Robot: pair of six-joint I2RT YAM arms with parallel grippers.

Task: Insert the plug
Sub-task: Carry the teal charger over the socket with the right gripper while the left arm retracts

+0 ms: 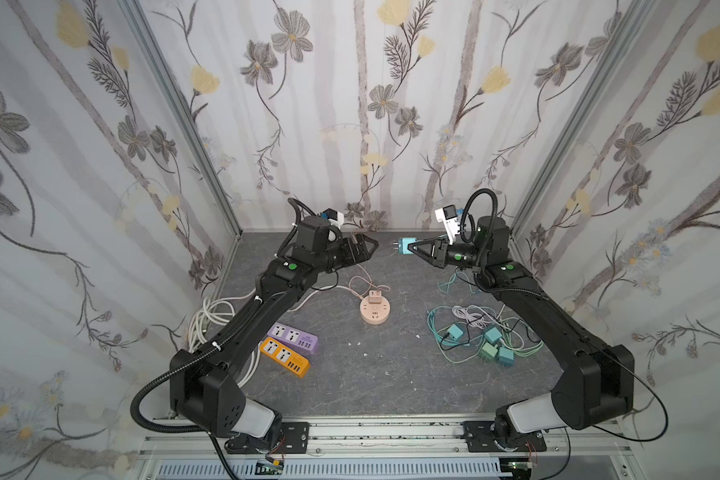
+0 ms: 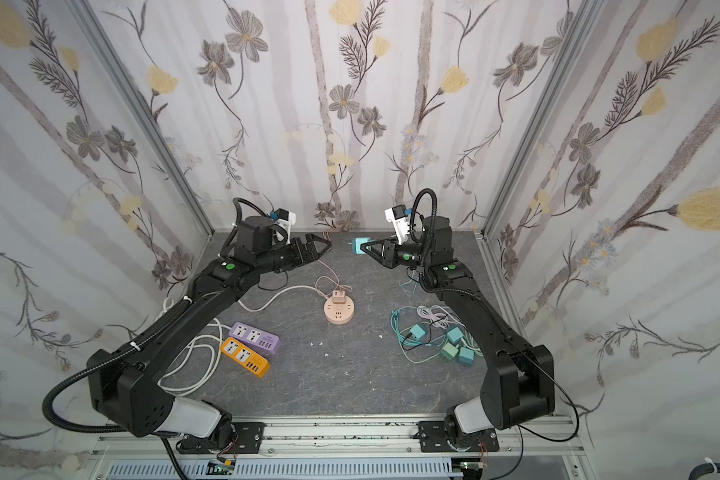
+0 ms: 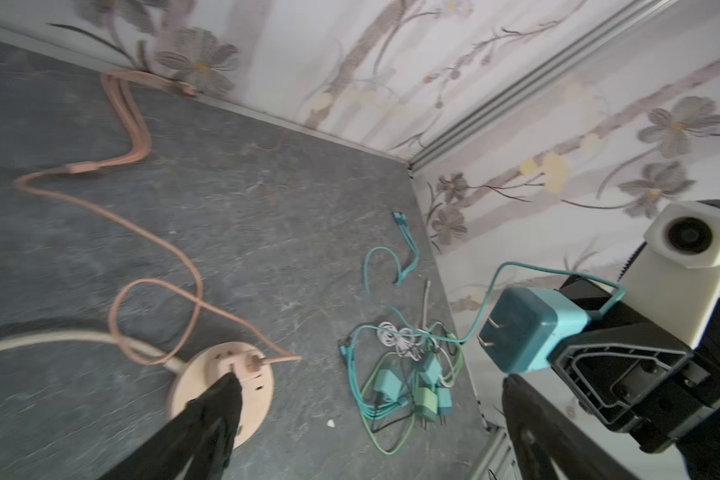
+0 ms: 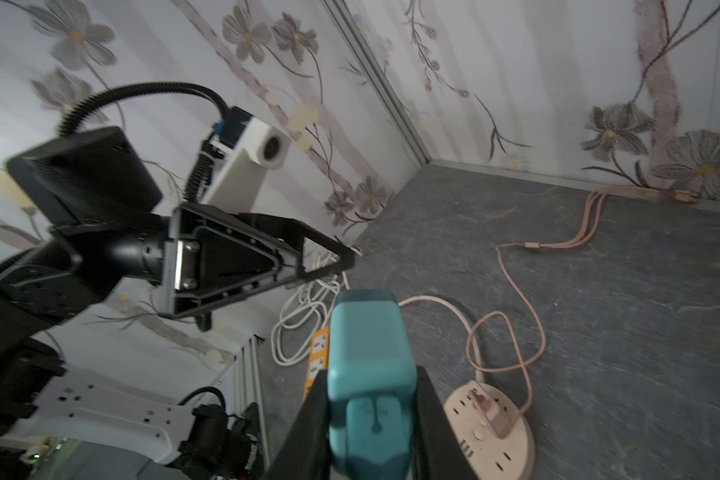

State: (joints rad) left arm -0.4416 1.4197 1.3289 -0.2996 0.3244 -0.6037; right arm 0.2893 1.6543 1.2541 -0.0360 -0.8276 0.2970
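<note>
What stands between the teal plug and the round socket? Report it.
Nothing visible blocks the path: the teal plug, held by the right gripper, hangs above the table. A pink plug already fills one outlet of the round socket.

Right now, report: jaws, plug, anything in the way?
Left jaws open, empty. Right jaws shut on teal plug, held in midair. Round socket on table has pink plug in one slot; other slots free.
</note>
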